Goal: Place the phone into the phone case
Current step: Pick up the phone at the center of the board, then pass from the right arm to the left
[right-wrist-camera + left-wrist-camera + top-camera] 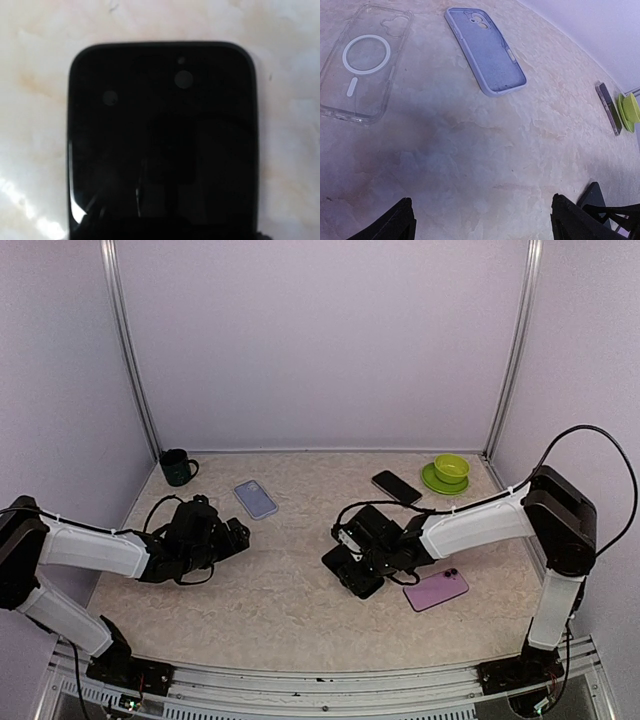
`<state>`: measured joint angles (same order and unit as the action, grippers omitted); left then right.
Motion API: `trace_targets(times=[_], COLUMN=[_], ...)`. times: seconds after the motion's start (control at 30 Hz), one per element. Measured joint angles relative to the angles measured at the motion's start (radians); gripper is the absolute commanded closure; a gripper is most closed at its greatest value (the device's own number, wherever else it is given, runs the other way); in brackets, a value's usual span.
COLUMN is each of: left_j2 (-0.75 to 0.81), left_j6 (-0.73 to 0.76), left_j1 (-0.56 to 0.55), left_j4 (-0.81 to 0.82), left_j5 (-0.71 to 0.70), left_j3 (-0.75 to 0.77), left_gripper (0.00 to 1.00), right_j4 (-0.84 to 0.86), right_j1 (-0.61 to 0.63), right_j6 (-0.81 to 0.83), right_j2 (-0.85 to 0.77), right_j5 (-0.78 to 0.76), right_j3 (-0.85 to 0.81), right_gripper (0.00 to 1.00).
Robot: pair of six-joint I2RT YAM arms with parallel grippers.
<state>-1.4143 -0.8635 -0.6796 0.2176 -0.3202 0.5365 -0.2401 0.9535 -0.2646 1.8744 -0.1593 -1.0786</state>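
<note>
A black phone (357,576) lies screen up on the table under my right gripper (352,552). In the right wrist view the phone (162,135) fills the frame, and the fingers do not show, so the grip is unclear. A lavender phone case (255,499) lies open side up at the back left; the left wrist view shows it (486,51) beside a clear case (362,62) with a white ring. My left gripper (236,537) hovers near these cases. It (482,225) is open over bare table with nothing between its fingers (402,222).
A second dark phone (396,486) lies at the back right next to a green cup on a saucer (450,472). A purple phone (436,589) lies face down to the right of my right gripper. A dark mug (177,467) stands in the back left corner.
</note>
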Motion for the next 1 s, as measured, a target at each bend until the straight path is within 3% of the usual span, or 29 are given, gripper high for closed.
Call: trace_targets(times=[0.6, 1.0], left_j2=[-0.075, -0.118], left_j6=[0.021, 0.076], left_j1=[-0.053, -0.141], left_j4=[0.079, 0.222], left_j5=[0.084, 0.172], left_j3=[0.003, 0.005], left_gripper=[0.09, 0.11], right_j4=[0.116, 0.237], right_j1=[0.111, 0.204], right_j6=[0.109, 0.177], right_j2=[-0.119, -0.200], right_j5=[-0.135, -0.168], right_j3=[0.126, 0.184], right_gripper=[0.40, 0.40])
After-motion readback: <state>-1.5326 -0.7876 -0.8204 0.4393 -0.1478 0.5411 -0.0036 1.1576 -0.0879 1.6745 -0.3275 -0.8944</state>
